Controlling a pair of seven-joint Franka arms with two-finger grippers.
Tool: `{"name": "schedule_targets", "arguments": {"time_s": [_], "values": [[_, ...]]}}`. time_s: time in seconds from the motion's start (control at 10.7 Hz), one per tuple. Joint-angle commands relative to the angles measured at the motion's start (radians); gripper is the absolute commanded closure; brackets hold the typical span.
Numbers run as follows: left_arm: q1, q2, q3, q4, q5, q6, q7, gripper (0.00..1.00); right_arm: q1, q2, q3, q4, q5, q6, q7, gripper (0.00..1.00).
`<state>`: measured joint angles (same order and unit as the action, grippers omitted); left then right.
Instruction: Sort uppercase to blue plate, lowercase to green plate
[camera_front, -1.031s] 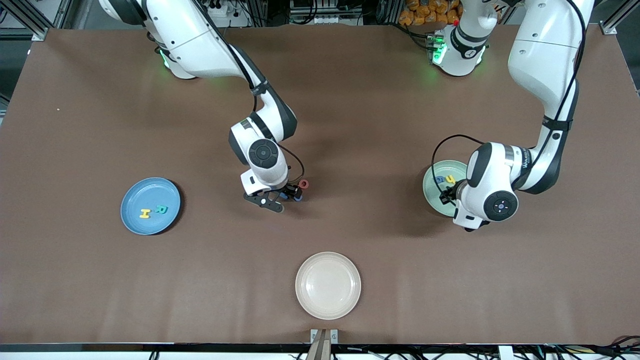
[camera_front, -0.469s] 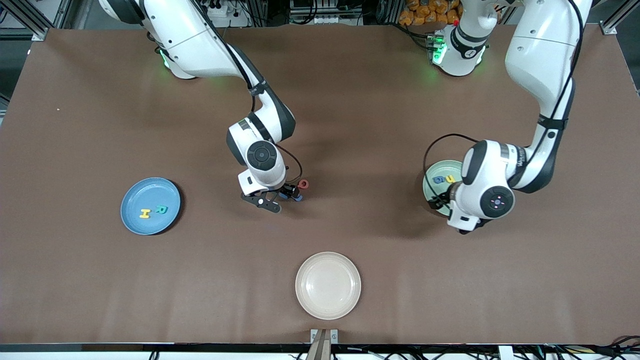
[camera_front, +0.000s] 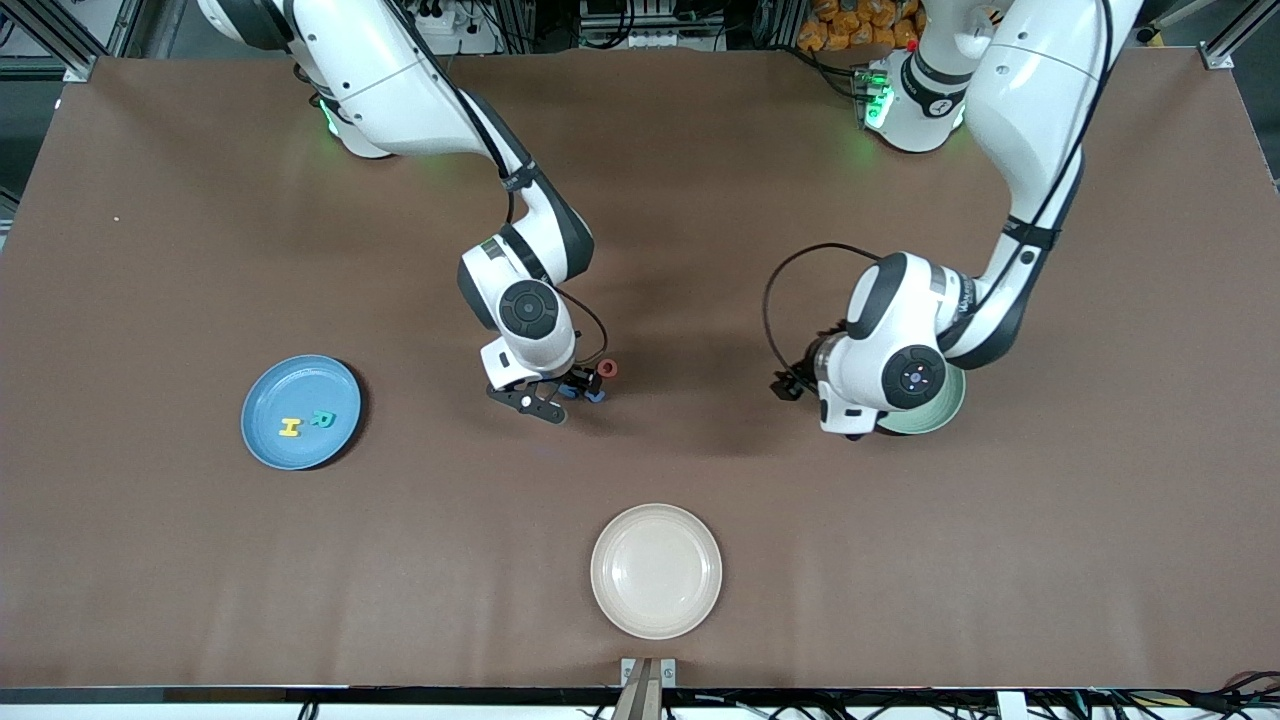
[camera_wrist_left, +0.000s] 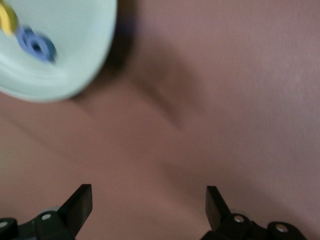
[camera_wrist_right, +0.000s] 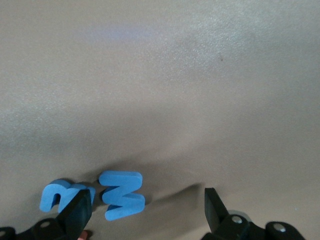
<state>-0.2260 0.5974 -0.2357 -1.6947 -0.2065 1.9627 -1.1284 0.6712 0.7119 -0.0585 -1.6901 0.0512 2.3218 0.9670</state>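
Right gripper (camera_wrist_right: 145, 212), spread wide and empty, was held low over mid-table above the larger blue M (camera_wrist_right: 122, 194) crowded by the smaller blue m (camera_wrist_right: 62, 195), with only the larger one between the fingers, while the left gripper (camera_wrist_left: 149, 207), open and empty, was carried beside the green plate (camera_front: 935, 410).

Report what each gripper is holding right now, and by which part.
Nothing is held. The left gripper is open over bare table beside the green plate. The right gripper is open, low over the larger blue M/W, not yet closed on it.
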Motion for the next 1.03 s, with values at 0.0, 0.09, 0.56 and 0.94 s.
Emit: {"name": "schedule_targets", "arguments": {"time_s": [0.0,0.09,0.56,0.94], "values": [[-0.004,0.002,0.001,0.006,-0.132,0.013,-0.072,0.00,0.001,-0.003,0.002,-0.020,-0.024,0.016,0.003,0.00],[-0.001,0.002,0.003,0.010,-0.189,0.015,-0.098,0.00,-0.001,-0.003,0.002,-0.022,-0.027,0.016,0.003,0.00],[0.005,0.008,0.003,0.010,-0.261,0.028,-0.201,0.00,-0.009,-0.009,0.002,-0.022,-0.042,0.008,0.001,0.00],[-0.004,0.019,0.003,0.010,-0.261,0.064,-0.205,0.00,-0.021,-0.011,0.002,-0.031,-0.067,0.010,0.001,0.00]]}}
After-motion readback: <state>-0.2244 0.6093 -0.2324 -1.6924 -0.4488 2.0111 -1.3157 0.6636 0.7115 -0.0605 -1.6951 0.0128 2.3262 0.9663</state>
